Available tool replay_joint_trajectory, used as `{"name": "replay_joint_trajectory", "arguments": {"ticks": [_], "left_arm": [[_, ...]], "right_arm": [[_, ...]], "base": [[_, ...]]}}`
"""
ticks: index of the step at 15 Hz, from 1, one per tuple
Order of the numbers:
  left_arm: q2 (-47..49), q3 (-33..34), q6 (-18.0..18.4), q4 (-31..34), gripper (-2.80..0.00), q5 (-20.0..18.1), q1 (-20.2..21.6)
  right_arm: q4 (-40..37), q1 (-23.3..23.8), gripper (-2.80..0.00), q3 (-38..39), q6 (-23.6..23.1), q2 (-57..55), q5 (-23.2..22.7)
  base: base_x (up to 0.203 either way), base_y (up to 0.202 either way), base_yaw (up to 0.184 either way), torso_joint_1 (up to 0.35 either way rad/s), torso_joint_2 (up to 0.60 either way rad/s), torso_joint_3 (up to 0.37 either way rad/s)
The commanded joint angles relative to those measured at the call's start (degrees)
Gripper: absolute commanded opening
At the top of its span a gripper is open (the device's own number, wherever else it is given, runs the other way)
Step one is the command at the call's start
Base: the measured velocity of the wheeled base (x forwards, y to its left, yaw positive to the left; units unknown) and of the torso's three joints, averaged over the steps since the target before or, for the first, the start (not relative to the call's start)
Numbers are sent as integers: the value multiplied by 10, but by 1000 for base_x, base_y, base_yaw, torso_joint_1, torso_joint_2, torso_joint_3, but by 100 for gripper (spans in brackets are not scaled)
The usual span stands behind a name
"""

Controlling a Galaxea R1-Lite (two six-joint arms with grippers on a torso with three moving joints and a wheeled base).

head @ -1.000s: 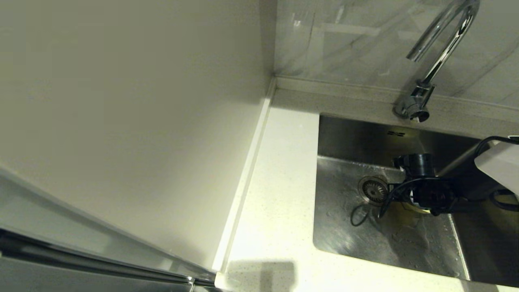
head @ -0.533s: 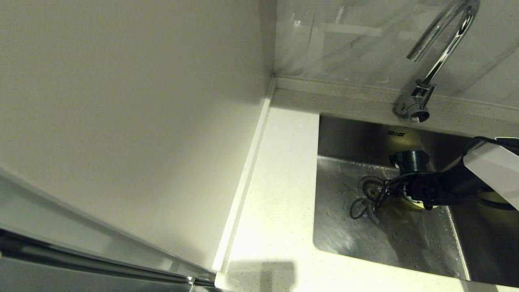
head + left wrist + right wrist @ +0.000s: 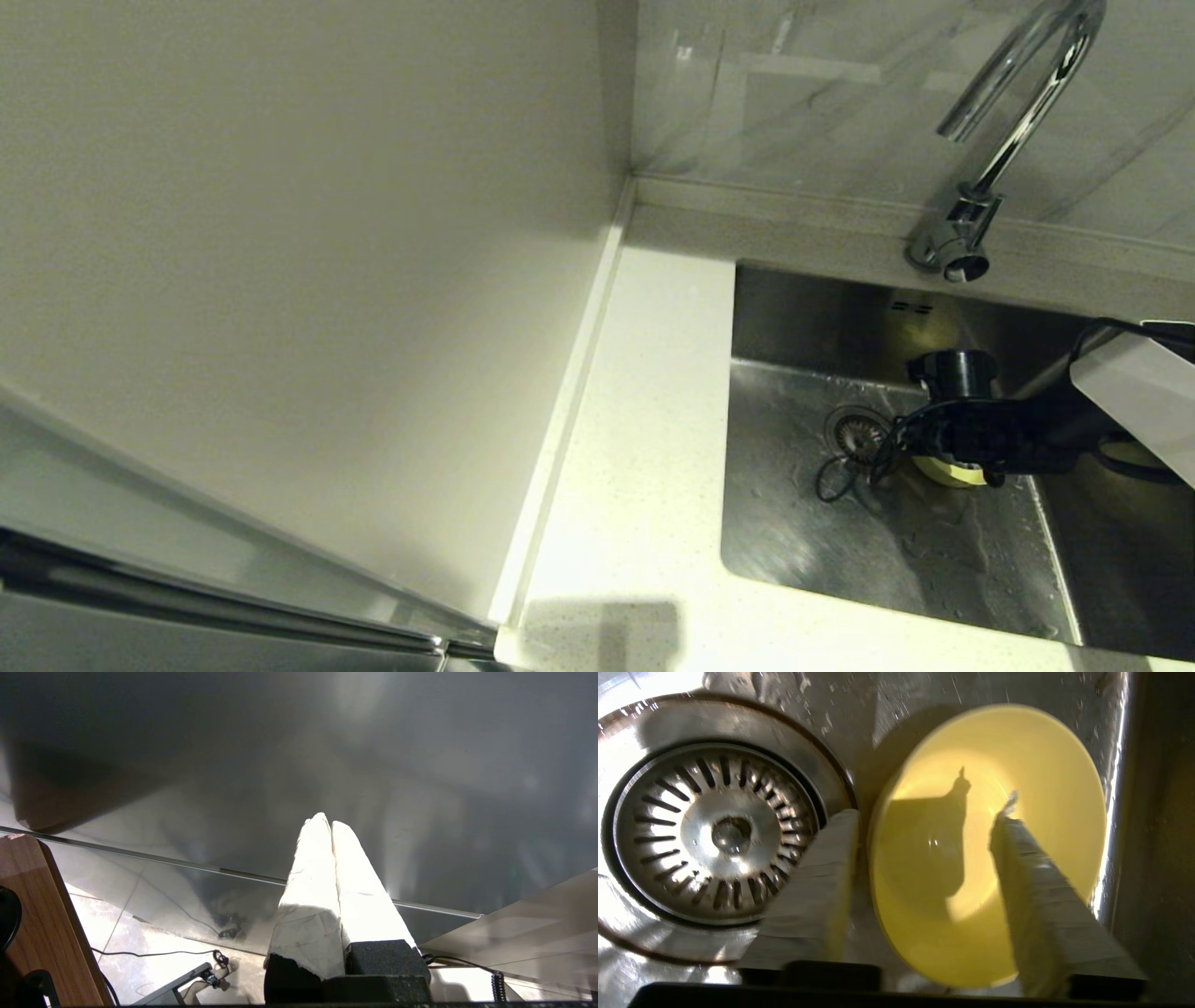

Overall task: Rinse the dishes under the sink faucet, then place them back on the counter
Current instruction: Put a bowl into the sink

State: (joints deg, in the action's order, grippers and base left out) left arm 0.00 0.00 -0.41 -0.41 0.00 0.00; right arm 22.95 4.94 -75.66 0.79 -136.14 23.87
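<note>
Right gripper (image 3: 924, 858) low in the basin at right of the head frame, jaws spread, grasping nothing: one finger outside the rim on the drain side, the other over the inside of the small round shallow yellow bowl (image 3: 994, 835), so straddling the near-drain rim. Bowl resting on the wet floor of the rectangular stainless steel sink (image 3: 794, 523), just beside the round slotted strainer drain (image 3: 714, 830), partly hidden under the wrist in the head view (image 3: 948, 471). Likely light and rigid, glossy, slippery when wet; probably chips if dropped on steel. Best hold judged a pinch across the rim wall, squeezed firmly, lifted level. Right basin wall close beside the bowl, little room there. Loose black cable (image 3: 831, 481) hanging over the drain, a possible snag. Farther back, tall chrome gooseneck faucet (image 3: 1008, 131) at upper right; no stream visible. White speckled counter (image 3: 644, 420) left of the basin. Left gripper (image 3: 329, 826) parked away from the sink, fingers pressed together, nothing between.
</note>
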Motion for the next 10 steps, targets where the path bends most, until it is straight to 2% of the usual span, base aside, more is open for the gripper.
{"name": "replay_joint_trajectory", "arguments": {"ticks": [1, 6, 10], "left_arm": [[0, 2, 0, 0, -280, 0, 0], [0, 2, 0, 0, -280, 0, 0], [0, 2, 0, 0, -280, 0, 0]], "right_arm": [[2, 2, 0, 23, 6, 33, 1], [1, 0, 0, 144, 31, 202, -12], [-29, -19, 0, 254, 53, 417, -30]], "base": [[0, 0, 0, 0, 0, 0], [0, 0, 0, 0, 0, 0], [0, 0, 0, 0, 0, 0]]}}
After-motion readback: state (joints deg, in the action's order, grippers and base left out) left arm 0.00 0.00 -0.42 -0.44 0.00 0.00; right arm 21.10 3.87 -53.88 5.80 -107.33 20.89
